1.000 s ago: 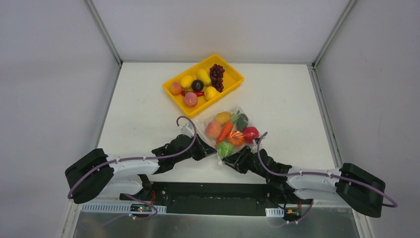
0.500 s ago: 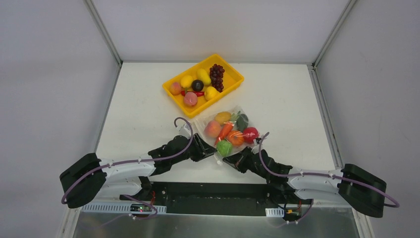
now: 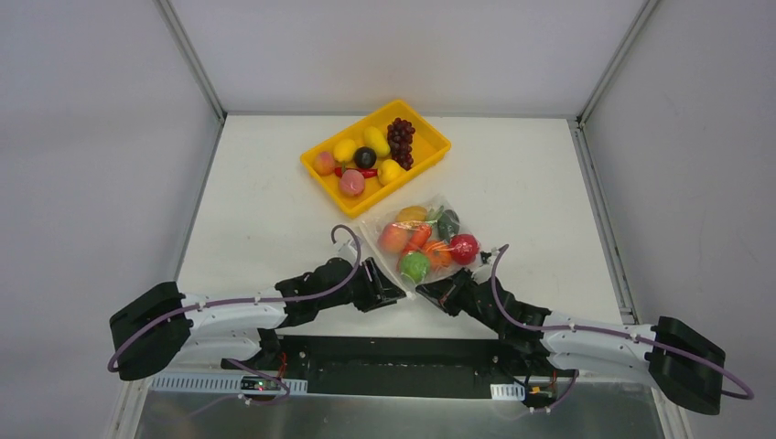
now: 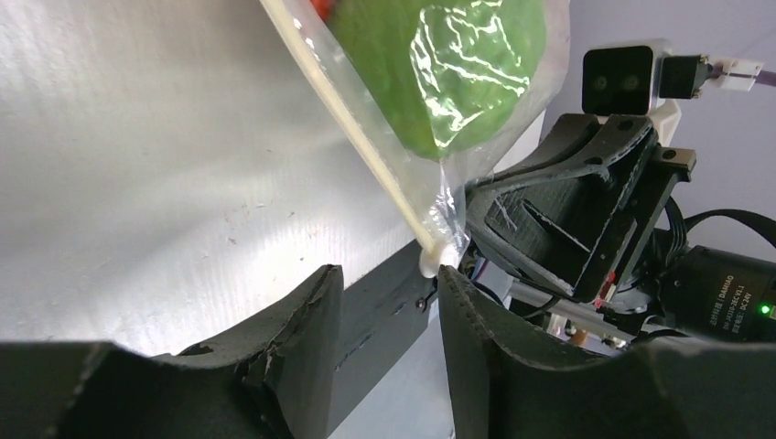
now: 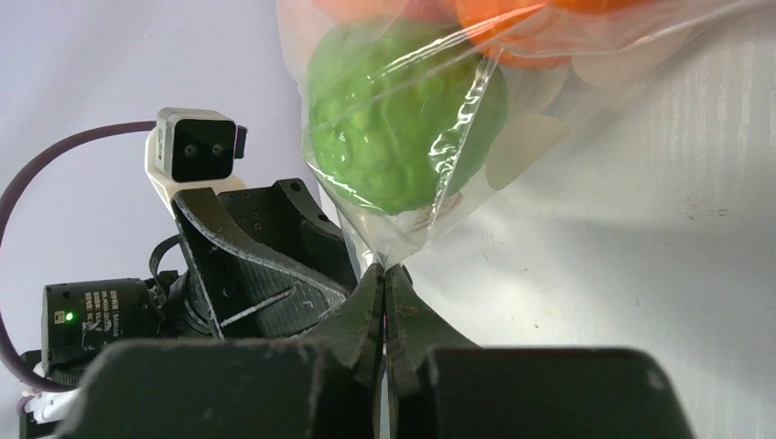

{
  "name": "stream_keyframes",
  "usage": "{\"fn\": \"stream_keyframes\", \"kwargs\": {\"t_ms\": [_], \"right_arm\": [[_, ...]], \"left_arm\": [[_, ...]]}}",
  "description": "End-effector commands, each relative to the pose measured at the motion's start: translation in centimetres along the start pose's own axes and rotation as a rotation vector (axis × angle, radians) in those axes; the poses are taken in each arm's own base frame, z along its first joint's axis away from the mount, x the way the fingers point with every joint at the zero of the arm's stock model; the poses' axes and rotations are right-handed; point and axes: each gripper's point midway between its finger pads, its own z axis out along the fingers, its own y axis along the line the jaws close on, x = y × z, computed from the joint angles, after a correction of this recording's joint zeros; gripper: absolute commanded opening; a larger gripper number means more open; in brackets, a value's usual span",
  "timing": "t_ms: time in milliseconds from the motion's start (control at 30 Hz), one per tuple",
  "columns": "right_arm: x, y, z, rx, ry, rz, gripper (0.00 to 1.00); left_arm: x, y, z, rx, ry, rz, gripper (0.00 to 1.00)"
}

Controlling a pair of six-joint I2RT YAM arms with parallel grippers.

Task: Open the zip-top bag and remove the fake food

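White table, grey walls on three sides. One zip-top bag lies just on the near side of one yellow tray, with the zip strip along its near-left edge. Fake food inside it: seven pieces counted, knobbly green cabbage-like piece nearest the arms. Tray holds one grape bunch plus seven other pieces, count unsure where they overlap. Right gripper: jaws closed, pinching the bag's near corner. Left gripper: jaws partly apart, holding nothing, zip strip's end just above the gap. Motor label reads "DAMIAO"
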Motion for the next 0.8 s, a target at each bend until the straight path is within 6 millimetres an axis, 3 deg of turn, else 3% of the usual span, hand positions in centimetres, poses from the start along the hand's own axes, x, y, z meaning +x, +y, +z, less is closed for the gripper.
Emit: {"fn": "stream_keyframes", "kwargs": {"t_ms": [0,100,333,600,767], "right_arm": [[-0.1,2.1,0.3,-0.047,-0.014,0.000,0.00],[0.0,2.2,0.4,-0.053,-0.006,0.000,0.00],[0.2,2.1,0.4,-0.050,-0.002,-0.001,0.00],[0.5,1.9,0.3,-0.049,0.020,-0.002,0.00],[0.4,1.2,-0.2,-0.044,0.016,0.009,0.00]], "left_arm": [[0.4,-3.8,0.5,0.114,0.005,-0.030,0.44],[0.6,-4.5,0.8,0.136,-0.007,-0.041,0.43],[0.6,-3.7,1.7,0.106,-0.045,-0.066,0.39],[0.9,-3.6,3.0,0.124,-0.040,-0.105,0.15],[0.3,-3.1,2.8,0.137,-0.078,-0.121,0.01]]}}
